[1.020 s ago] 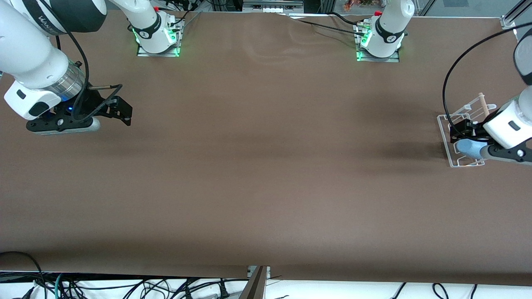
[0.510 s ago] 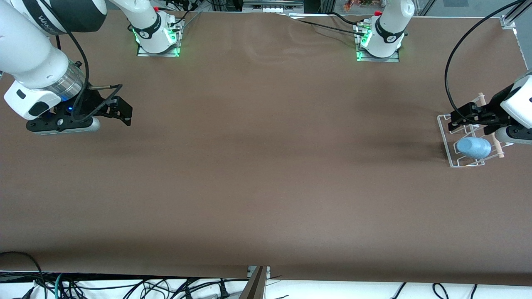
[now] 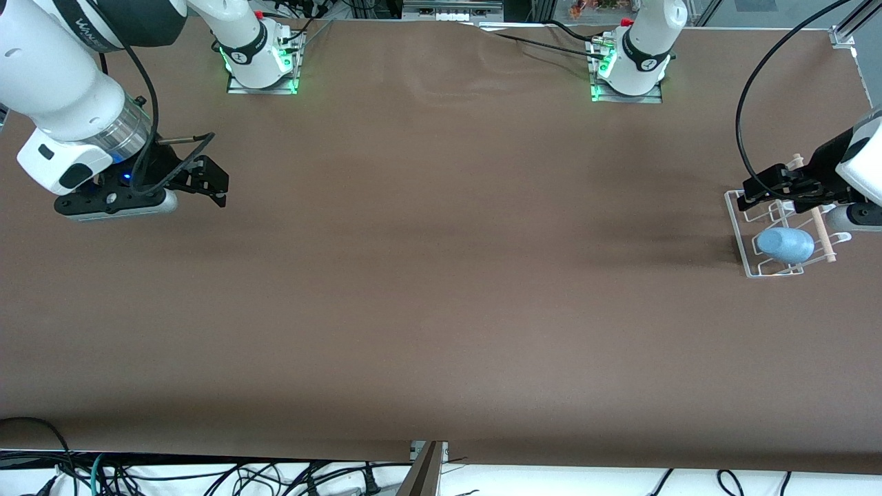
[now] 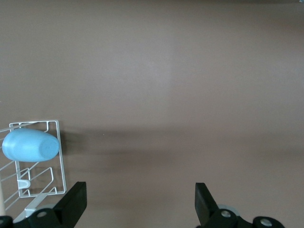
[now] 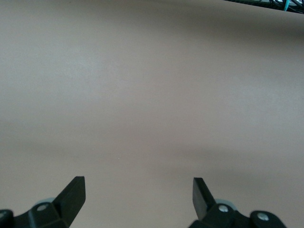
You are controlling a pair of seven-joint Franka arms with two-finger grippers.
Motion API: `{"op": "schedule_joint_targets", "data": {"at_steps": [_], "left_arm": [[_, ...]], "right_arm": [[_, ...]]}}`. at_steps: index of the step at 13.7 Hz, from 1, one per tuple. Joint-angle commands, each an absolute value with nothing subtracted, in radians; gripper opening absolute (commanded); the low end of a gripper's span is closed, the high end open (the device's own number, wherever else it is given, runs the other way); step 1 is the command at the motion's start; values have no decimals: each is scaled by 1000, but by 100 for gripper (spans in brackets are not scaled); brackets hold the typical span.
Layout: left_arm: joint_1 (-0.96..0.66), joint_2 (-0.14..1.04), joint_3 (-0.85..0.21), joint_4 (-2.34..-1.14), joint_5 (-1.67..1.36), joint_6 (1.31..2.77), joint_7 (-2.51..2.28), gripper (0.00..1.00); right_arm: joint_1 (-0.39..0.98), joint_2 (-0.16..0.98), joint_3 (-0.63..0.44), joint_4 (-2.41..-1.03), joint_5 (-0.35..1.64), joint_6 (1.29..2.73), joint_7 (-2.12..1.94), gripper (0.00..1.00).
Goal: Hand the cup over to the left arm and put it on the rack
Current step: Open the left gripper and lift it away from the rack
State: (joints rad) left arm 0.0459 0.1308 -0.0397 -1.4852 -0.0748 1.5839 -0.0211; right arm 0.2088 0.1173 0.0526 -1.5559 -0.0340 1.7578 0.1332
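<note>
- The cup [image 3: 785, 244] lies on its side on the rack [image 3: 739, 227], at the right edge of the front view, a little above the middle height. In the left wrist view it shows at the left edge, resting in the wire frame.
- The rack stands on the brown table [image 3: 441, 289] at the left arm's end. Its thin wooden dowel [image 3: 823, 238] runs beside the cup.
- The left gripper [image 3: 761, 192] hangs over the part of the rack that is higher in the front view, just above the cup in the frame. Its fingers are spread wide and nothing is between them; the cup is released.
- In the left wrist view the two black fingertips [image 4: 73, 202] stand well apart at the bottom edge, with only bare table between them.
- The right gripper [image 3: 215, 184] is in the upper left of the front view, over the table at the right arm's end. It is also spread wide and holds nothing. This arm moves slowly.
- My judgement: the handover and the placing look finished, because the cup rests on the rack and no gripper touches it.
- What is left seems small: the left arm may only need to move away from the rack.
</note>
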Motion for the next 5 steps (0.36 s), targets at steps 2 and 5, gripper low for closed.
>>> {"op": "schedule_joint_targets", "data": {"at_steps": [2,5], "left_arm": [[32,184,-41,-1385,-12,1506,-37,100],[32,187,-40,-1385,-12,1506,-37,100]], "right_arm": [[224,123,51,-1540,-44,1761,130,100],[225,123,51,-1537,-44,1761,130,100]]}}
